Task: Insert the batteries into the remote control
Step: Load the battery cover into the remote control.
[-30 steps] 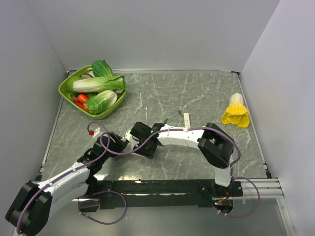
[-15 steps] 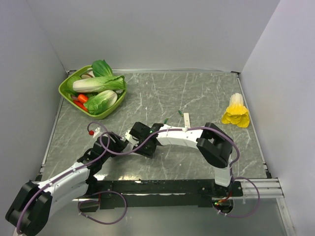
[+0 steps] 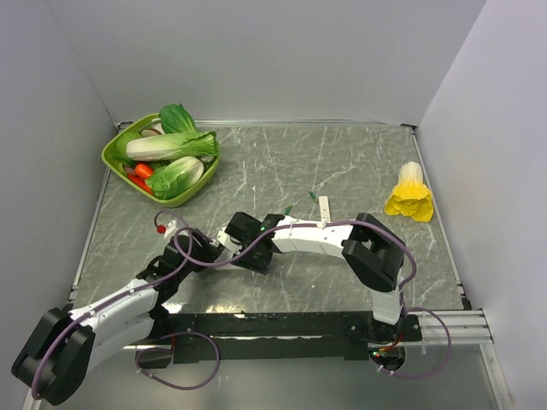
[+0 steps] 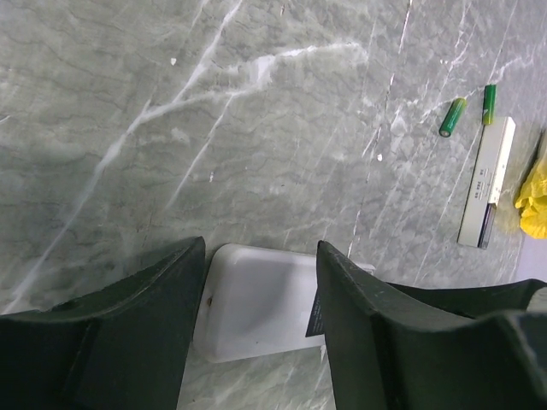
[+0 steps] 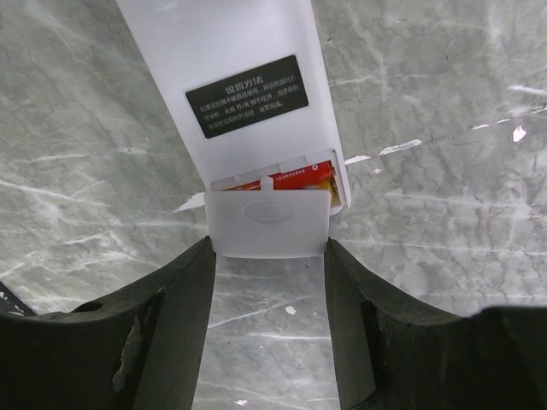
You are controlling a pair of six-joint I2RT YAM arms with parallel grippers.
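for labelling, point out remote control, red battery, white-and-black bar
remote control (image 5: 222,43): right wrist view, white back
battery (image 5: 299,177): right wrist view, red side
white-and-black bar (image 4: 491,171): left wrist view, white part

A robotics lab is indicated, arranged as a test cell. A marble-patterned table (image 3: 342,171) is closed in on three sides by plain pale walls (image 3: 256,51). Two arms, the left arm (image 3: 111,312) and the right arm (image 3: 316,235), are fixed on a black base plate (image 3: 282,325) at the near edge, and purple cables (image 3: 414,260) are looped loosely along them. Plastic-looking vegetables (image 3: 171,145) are heaped in a green basket (image 3: 184,200), and a yellow toy (image 3: 410,195) is laid near the right wall.
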